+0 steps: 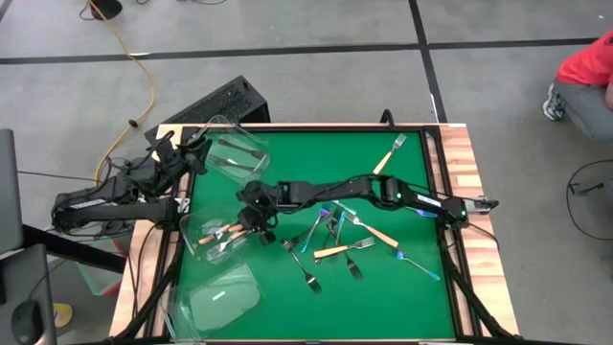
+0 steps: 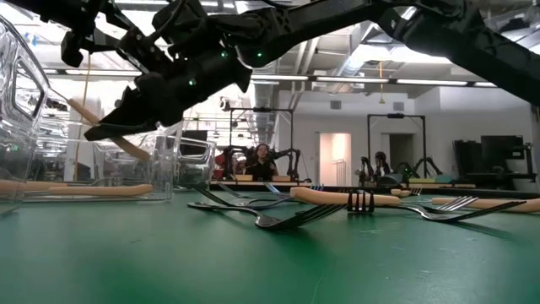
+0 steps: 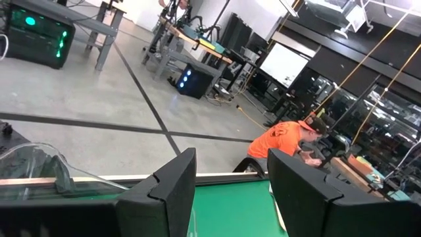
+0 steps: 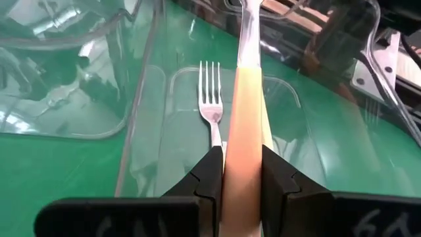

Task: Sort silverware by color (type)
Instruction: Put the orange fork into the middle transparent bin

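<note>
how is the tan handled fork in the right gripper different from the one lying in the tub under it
The held fork is clamped by its cream-tan handle in the right gripper, raised over the middle tub; the fork in the tub lies flat and free on its floor. The held fork shows mostly handle; the lying one shows its metal tines. Both point the same way.

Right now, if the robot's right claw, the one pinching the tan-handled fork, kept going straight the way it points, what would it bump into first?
Probably the clear tub. The right gripper, shut on the cream-handled fork, points down into it, where another fork already lies. The held fork's far end would likely touch first, though depth is hard to judge.
</note>
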